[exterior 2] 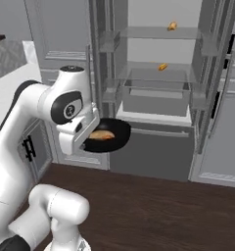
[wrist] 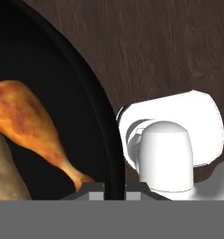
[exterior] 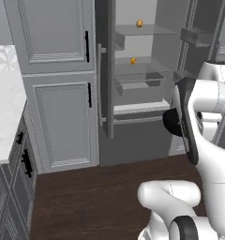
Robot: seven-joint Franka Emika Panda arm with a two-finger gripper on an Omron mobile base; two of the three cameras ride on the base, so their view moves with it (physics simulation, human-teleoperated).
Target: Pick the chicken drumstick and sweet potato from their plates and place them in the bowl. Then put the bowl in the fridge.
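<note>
Gripper [wrist: 115,186] pinches the rim of the black bowl [wrist: 53,84], one finger inside & one outside the wall, held above dark wood floor [wrist: 170,46]. In the bowl: chicken drumstick [wrist: 27,121], bone end twd the fingers, w/ sweet potato [wrist: 4,172] touching beside it. Bowl [exterior 2: 112,135] hangs in front of the open fridge [exterior 2: 158,93], below its glass shelves [exterior 2: 153,33]. Small orange bits [exterior 2: 172,25] sit on those shelves.

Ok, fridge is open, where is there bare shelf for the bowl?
The upper glass shelf and middle shelf each hold one small orange bit toward the right; their left halves look bare. The drawer crowds the space below. The gripper holds the bowl.
</note>
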